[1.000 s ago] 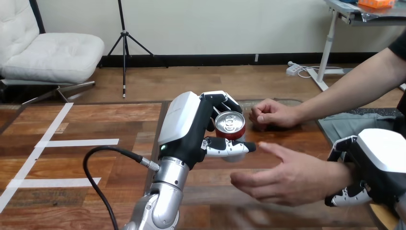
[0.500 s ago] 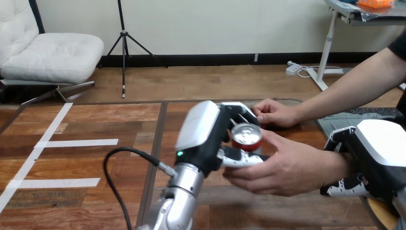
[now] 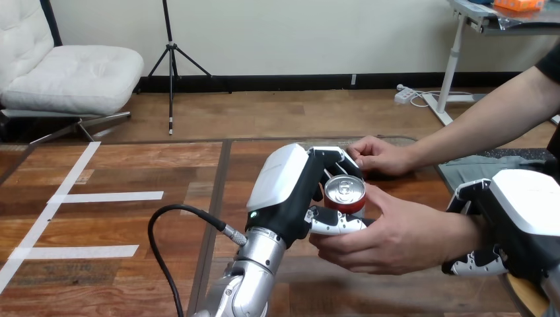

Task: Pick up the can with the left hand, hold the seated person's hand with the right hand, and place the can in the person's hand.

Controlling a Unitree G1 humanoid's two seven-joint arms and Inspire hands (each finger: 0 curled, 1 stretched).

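A red can [image 3: 345, 193] with a silver top stands upright in my left hand [image 3: 294, 188], whose fingers and thumb curl round it. The person's nearer hand [image 3: 389, 234] is held sideways round the can, thumb uppermost, its fingers touching my left thumb. At the lower right, my right hand [image 3: 512, 228] is curled round the person's wrist, with fingers showing below it. The person's other hand [image 3: 378, 156] rests as a loose fist on the table behind the can.
The wooden table [image 3: 165, 218] stretches left with white tape strips [image 3: 109, 196] on it. A black cable [image 3: 175, 228] loops from my left forearm. A grey cloth [image 3: 492, 165] lies at the right edge.
My left hand has carried the can to the right into the person's grasping hand. The person's fingers have come up round the can's base. My right hand has stayed on the wrist.
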